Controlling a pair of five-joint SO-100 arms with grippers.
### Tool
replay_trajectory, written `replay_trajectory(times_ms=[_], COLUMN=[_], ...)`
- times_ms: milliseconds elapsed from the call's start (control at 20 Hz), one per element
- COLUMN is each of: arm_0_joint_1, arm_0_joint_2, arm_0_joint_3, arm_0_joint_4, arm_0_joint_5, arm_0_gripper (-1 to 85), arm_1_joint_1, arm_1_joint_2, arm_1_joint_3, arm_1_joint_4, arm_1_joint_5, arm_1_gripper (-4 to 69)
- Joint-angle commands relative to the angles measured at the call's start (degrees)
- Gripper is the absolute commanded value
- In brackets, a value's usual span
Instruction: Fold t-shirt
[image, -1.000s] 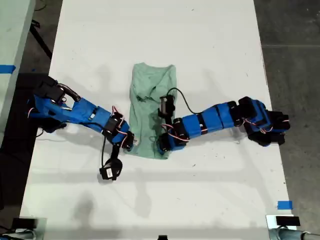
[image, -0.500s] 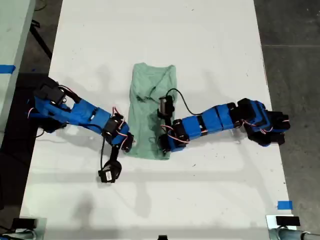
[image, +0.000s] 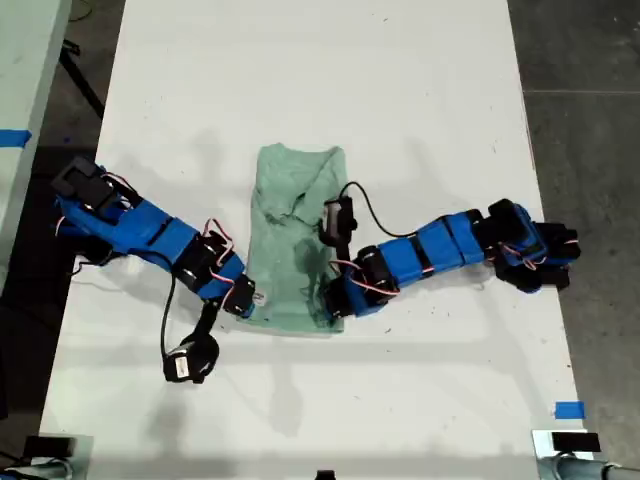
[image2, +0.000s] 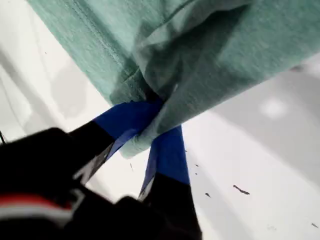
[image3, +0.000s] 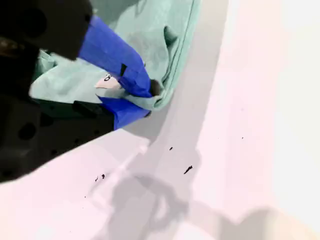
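The pale mint-green t-shirt lies as a long folded strip in the middle of the white table. In the exterior view, two blue arms meet at its near end. One gripper holds the corner on that view's left, the other gripper the corner on its right. My first gripper is shut on a bunched edge of the t-shirt. My second gripper is shut on a corner of the t-shirt, beside a small white tag. The wrist views do not show which arm is which.
A black cable with a small black module is mounted on the arm on the exterior view's left. Blue tape marks the table near the exterior view's lower right. Dark floor borders the table.
Both grippers have drawn the shirt's near end toward the bottom of the exterior view. The whole shirt has slid that way and a little to that view's left.
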Motion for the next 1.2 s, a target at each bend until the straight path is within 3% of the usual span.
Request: replay_trajectory(times_ms=[0, 500, 950, 1150], arm_0_joint_1=[-0.88, -26.89, -48.96, -51.68], arm_0_joint_2=[7.47, 16.96, 14.59, 8.88], arm_0_joint_3=[-3.08, -3.69, -3.16, -4.04], arm_0_joint_4=[0.88, 9.4, 7.56, 4.75], arm_0_joint_5=[3.16, 26.02, 39.02, 40.96], arm_0_gripper=[0.0, 0.0, 0.0, 0.0], arm_1_joint_1=[2.11, 21.09, 37.09, 40.61], arm_1_joint_2=[7.91, 16.08, 15.91, 13.62], arm_1_joint_3=[-4.31, -3.87, -3.08, -3.08], arm_1_joint_4=[1.58, 5.54, 4.92, 3.16], arm_1_joint_5=[-2.99, -21.36, -34.54, -37.0], arm_1_gripper=[0.3, 0.3, 0.3, 0.3])
